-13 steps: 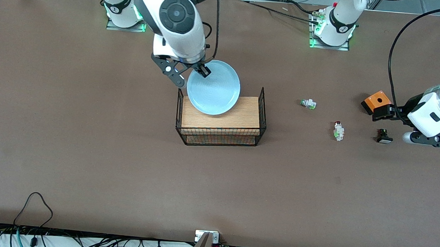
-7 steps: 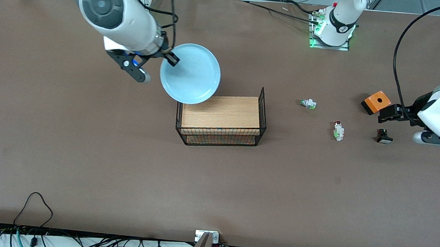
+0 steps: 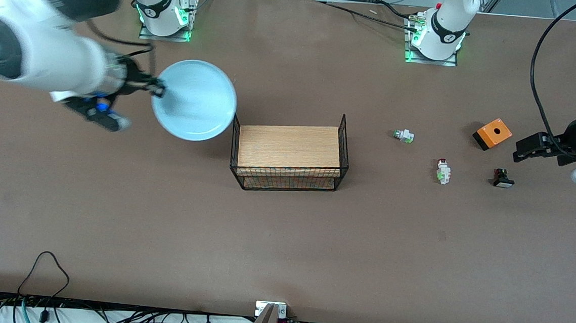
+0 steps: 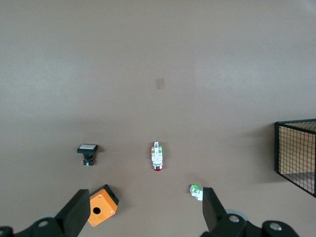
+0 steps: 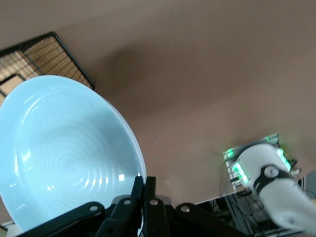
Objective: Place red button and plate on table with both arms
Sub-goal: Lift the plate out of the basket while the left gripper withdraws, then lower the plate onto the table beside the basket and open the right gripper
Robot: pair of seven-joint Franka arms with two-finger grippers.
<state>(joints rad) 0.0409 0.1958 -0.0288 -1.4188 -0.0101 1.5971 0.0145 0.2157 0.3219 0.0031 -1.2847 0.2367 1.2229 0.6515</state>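
Observation:
My right gripper [image 3: 157,87] is shut on the rim of the pale blue plate [image 3: 194,100] and holds it in the air over the table [image 3: 282,242], beside the rack toward the right arm's end. In the right wrist view the plate [image 5: 64,153] is pinched at its edge by my right gripper [image 5: 144,183]. The red button [image 3: 442,171] lies on the table toward the left arm's end; it also shows in the left wrist view [image 4: 157,157]. My left gripper [image 3: 522,150] is open and empty, up over the table near the orange box; in its own view the left gripper [image 4: 143,215] is wide open.
A black wire rack with a light wooden top [image 3: 289,150] stands mid-table. A white-green switch [image 3: 403,135], an orange box [image 3: 493,133] and a black switch with a white face [image 3: 503,178] lie around the red button. Cables run along the front edge.
My right gripper has carried the plate off the rack top, toward the right arm's end of the table. My left gripper has drawn away from the orange box toward the table's end.

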